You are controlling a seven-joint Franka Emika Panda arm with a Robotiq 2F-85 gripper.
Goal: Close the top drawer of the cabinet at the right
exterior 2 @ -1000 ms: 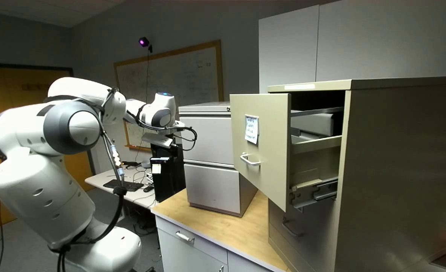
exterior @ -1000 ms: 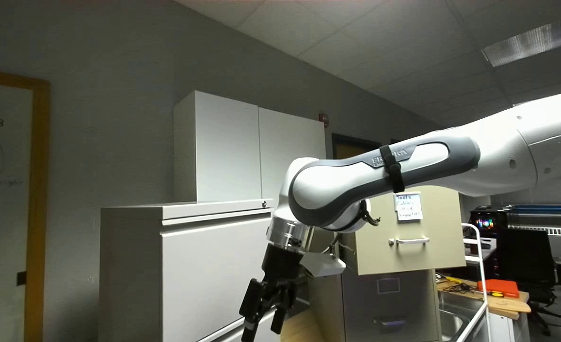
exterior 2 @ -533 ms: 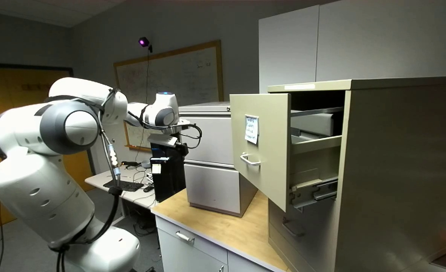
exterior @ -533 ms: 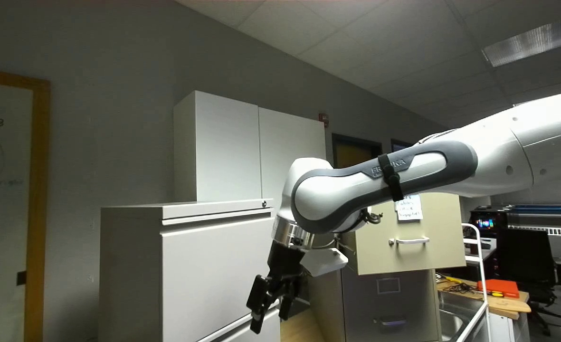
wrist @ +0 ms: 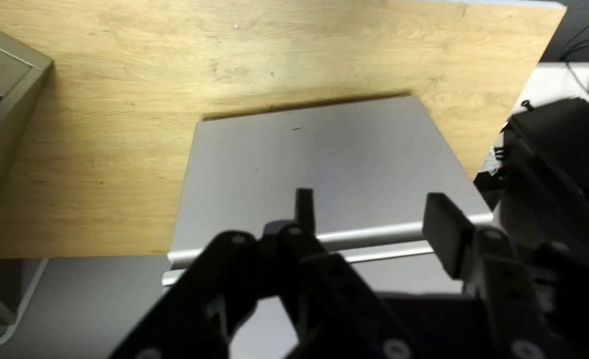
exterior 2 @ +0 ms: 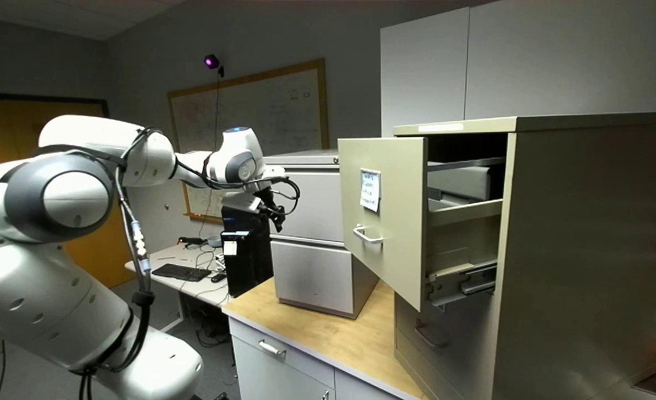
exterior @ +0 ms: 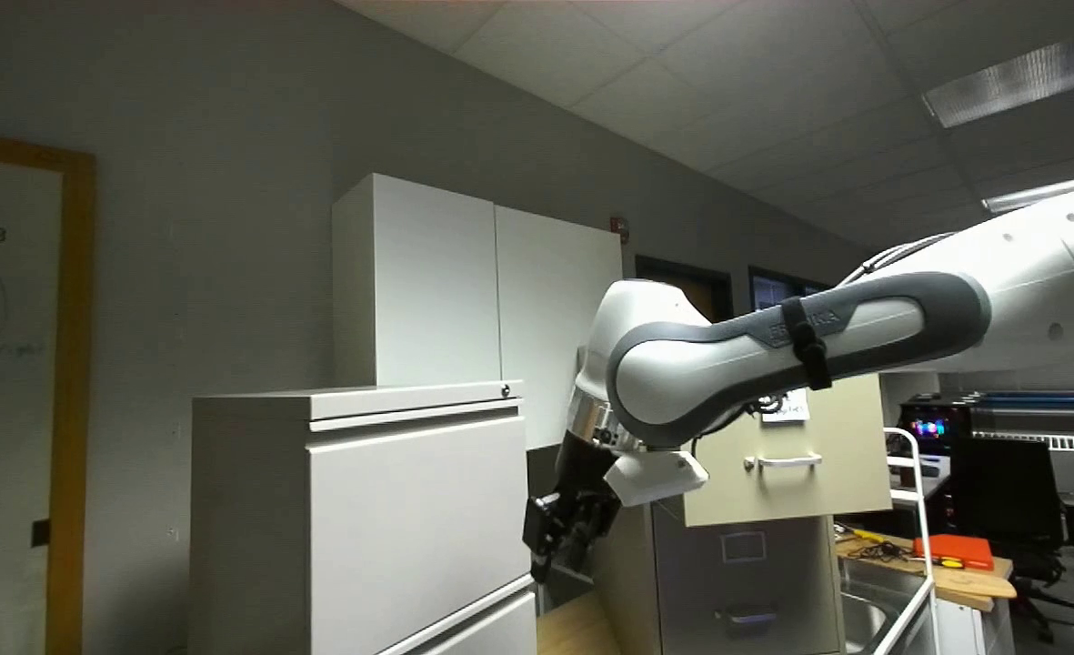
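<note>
Wrist view: gripper [wrist: 371,219] released, fingers parted, seen against the front of the pale grey cabinet [wrist: 314,159], which stands on a wooden countertop [wrist: 119,164]. In both exterior views, top drawer [exterior 2: 400,222] stands pulled out of the tan filing cabinet [exterior 2: 583,255]; label [exterior 2: 370,190] and handle [exterior: 789,461] on its front. Lower drawer [exterior 2: 466,339] sits closed. Gripper is apart from the top drawer's front; arm [exterior: 882,320] partly screens it in an exterior view.

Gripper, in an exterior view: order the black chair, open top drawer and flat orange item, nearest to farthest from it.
1. Top drawer: picture-right of the gripper.
2. Flat orange item: farther right, beyond the drawer.
3. Black chair: right, in the background.
</note>
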